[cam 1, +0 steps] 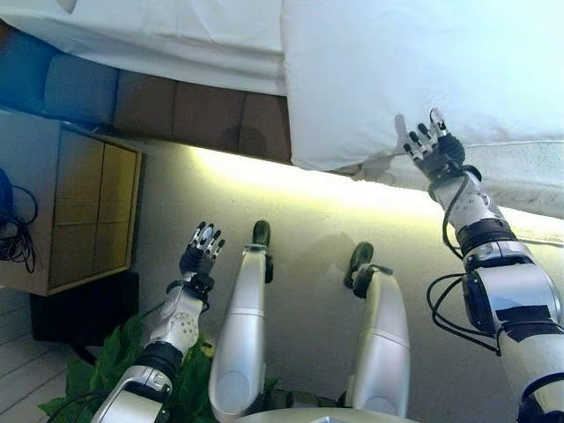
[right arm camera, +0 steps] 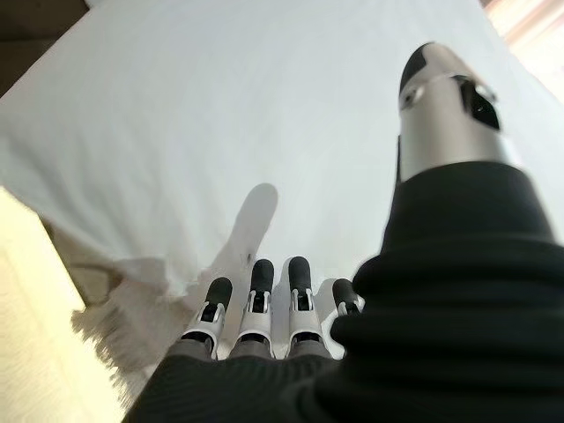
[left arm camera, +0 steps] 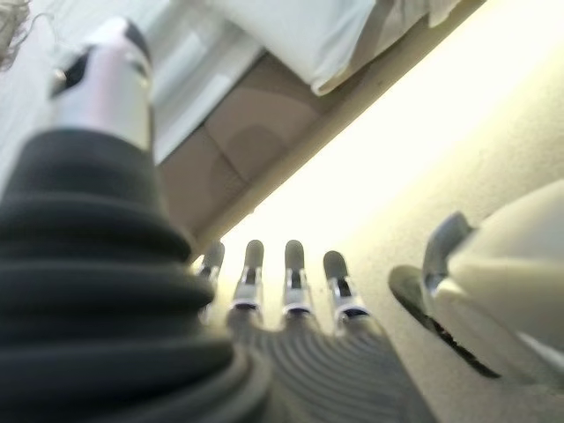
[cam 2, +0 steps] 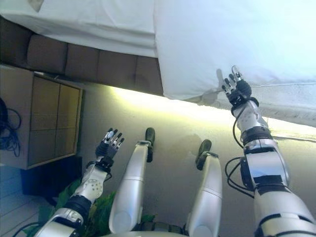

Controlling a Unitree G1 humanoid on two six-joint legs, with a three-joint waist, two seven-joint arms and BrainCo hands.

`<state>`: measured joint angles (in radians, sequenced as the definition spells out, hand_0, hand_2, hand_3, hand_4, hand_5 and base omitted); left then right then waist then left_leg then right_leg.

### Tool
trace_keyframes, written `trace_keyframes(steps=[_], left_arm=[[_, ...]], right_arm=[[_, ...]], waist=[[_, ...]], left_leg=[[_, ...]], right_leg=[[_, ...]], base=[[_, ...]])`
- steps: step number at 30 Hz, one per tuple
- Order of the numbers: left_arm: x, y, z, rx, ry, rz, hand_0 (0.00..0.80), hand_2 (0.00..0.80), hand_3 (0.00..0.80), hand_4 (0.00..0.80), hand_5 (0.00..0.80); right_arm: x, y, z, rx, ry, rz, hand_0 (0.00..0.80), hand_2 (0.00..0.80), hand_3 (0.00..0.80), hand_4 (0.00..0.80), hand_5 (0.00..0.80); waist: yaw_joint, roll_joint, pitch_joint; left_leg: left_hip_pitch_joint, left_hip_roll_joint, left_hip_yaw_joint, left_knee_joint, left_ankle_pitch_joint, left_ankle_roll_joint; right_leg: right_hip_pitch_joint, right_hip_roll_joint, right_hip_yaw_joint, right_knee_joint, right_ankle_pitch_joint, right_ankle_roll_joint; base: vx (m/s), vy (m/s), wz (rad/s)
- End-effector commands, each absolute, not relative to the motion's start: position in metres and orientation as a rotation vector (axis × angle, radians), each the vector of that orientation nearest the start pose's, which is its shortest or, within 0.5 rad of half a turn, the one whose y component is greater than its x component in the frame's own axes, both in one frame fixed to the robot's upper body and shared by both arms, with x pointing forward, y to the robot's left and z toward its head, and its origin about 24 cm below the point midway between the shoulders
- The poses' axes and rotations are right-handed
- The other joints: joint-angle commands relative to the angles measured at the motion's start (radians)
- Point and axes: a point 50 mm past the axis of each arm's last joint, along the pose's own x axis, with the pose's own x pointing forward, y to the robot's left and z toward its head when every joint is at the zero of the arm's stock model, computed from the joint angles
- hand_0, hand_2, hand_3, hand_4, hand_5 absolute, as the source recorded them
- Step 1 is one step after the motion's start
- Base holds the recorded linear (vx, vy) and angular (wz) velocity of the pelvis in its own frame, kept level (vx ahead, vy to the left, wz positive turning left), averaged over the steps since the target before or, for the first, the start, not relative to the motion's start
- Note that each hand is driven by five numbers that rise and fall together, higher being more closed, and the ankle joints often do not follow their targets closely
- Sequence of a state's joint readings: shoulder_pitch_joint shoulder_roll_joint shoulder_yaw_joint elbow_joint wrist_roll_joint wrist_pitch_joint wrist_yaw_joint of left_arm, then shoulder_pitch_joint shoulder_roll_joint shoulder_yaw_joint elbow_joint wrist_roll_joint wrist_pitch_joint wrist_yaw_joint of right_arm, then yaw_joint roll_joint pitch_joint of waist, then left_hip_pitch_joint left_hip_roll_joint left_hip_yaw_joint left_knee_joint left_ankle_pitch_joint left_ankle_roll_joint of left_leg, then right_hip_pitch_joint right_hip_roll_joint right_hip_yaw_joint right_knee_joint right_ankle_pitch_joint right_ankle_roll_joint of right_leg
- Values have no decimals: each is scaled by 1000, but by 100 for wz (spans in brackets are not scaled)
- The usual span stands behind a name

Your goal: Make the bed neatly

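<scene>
A white duvet (cam 1: pixel 414 70) covers the right part of the bed and hangs over its near edge, with one corner (cam 1: pixel 308 159) pointing down. A white sheet (cam 1: pixel 167 44) lies on the mattress to its left. A fringed white blanket (cam 1: pixel 529 172) shows below the duvet at the right. My right hand (cam 1: pixel 432 145) is open at the duvet's lower edge, fingers straight and above the cloth (right arm camera: pixel 220 176). My left hand (cam 1: pixel 201 251) hangs open over the floor, well short of the bed, holding nothing (left arm camera: pixel 291 291).
The brown padded bed base (cam 1: pixel 203 110) runs under the mattress, lit from below along the floor. A wooden nightstand (cam 1: pixel 70 211) stands at the left. A green plant (cam 1: pixel 97 370) sits at the lower left.
</scene>
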<state>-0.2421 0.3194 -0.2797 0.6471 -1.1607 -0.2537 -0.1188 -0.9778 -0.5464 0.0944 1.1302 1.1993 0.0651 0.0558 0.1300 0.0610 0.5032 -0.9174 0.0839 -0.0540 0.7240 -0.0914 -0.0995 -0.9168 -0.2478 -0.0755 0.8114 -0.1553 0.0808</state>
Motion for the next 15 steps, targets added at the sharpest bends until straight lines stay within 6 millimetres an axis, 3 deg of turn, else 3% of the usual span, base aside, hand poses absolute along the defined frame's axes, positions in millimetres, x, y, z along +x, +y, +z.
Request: trace_keyframes(steps=[1, 8, 15], left_arm=[[283, 187, -14, -734, 125, 58, 0, 0, 0, 0, 0], [287, 191, -10, -731, 112, 92, 0, 0, 0, 0, 0], [286, 190, -7, -725, 105, 90, 0, 0, 0, 0, 0]], right_arm=[[390, -288, 148, 725, 7, -246, 0, 0, 0, 0, 0], [381, -303, 132, 751, 84, -365, 0, 0, 0, 0, 0], [376, -316, 136, 775, 62, -420, 0, 0, 0, 0, 0]], waist=[[-8, 52, 12], [-11, 57, 16], [-12, 61, 17]], left_leg=[[34, 3, 19, -19, -20, 59], [33, 6, 18, -25, -18, 56], [16, 8, 14, -23, -19, 55]], right_leg=[[21, 1, 10, -82, 88, -9], [12, 0, 6, -69, 78, -14], [-10, -1, 4, -52, 73, -16]], base=[[29, -36, 1], [30, -38, -2], [34, -48, 1]])
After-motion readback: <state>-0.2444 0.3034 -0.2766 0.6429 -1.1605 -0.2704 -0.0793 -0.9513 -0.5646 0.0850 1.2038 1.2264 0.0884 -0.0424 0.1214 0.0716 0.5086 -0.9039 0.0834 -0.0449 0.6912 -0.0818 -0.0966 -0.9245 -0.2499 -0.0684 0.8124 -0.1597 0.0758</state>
